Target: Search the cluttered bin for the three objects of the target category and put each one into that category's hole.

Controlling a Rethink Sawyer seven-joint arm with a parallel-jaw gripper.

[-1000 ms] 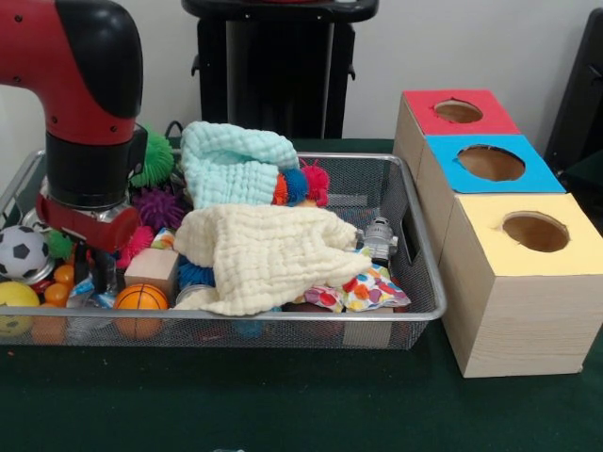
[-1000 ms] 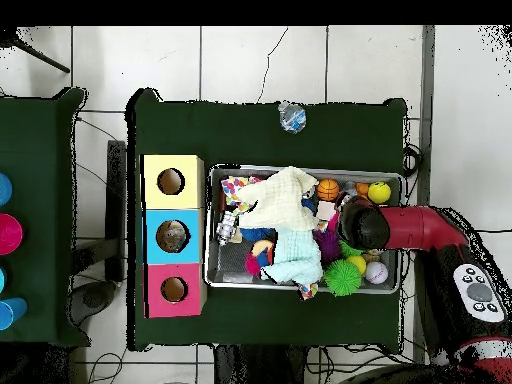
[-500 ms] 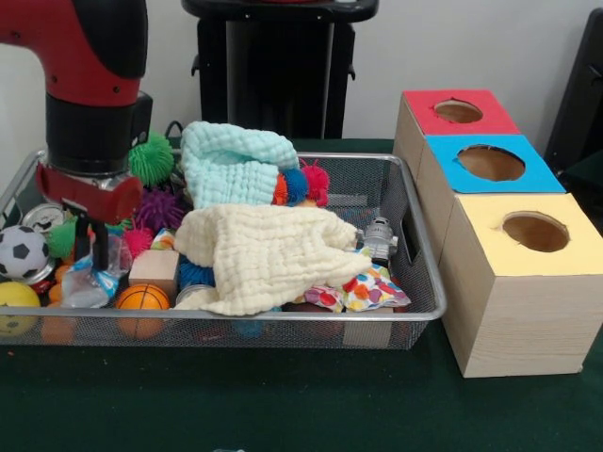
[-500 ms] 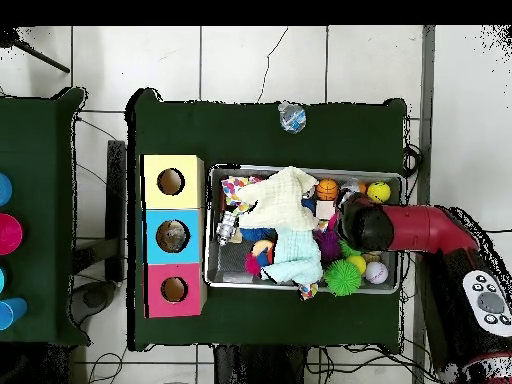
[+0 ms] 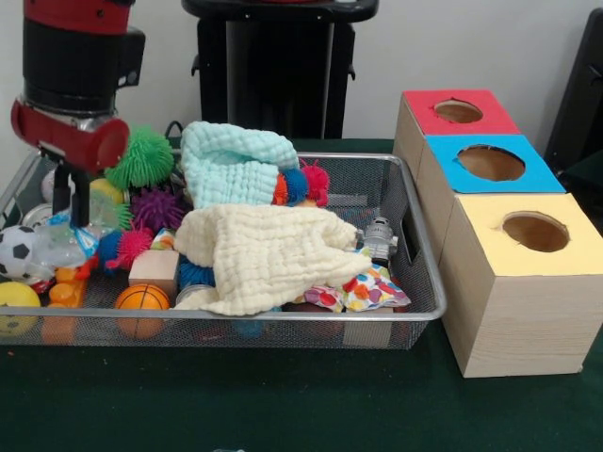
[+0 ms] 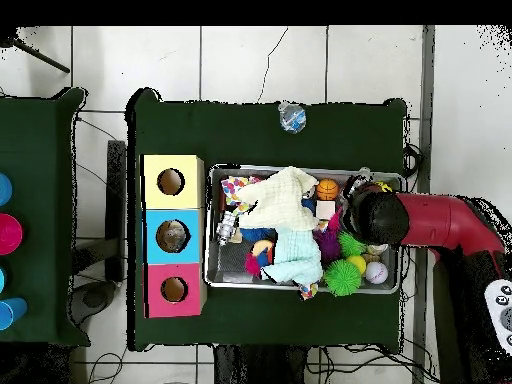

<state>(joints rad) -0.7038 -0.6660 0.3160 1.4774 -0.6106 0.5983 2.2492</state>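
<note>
Gripper point(image 5: 71, 202) at left of the frame pinches a crinkly clear plastic bottle point(image 5: 64, 247), lifted just above the wire mesh bin point(image 5: 396, 202). No readable writing. Waffle-textured cream cloth point(image 5: 264, 254) mid-bin; spiky green ball point(image 5: 141, 158) upper left.

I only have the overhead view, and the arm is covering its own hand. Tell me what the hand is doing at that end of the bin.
Observer: In the front view the hand is closed on a clear plastic bottle with blue on it.
Operator: Give me the bottle's position against the toys.
Observer: It hangs just above them, next to the soccer ball. I cannot tell whether the two touch.
Operator: Report anything tucked under the big pale cloth.
Observer: A blue spiky toy peeks out from under the cream cloth, beside a wooden block.
</note>
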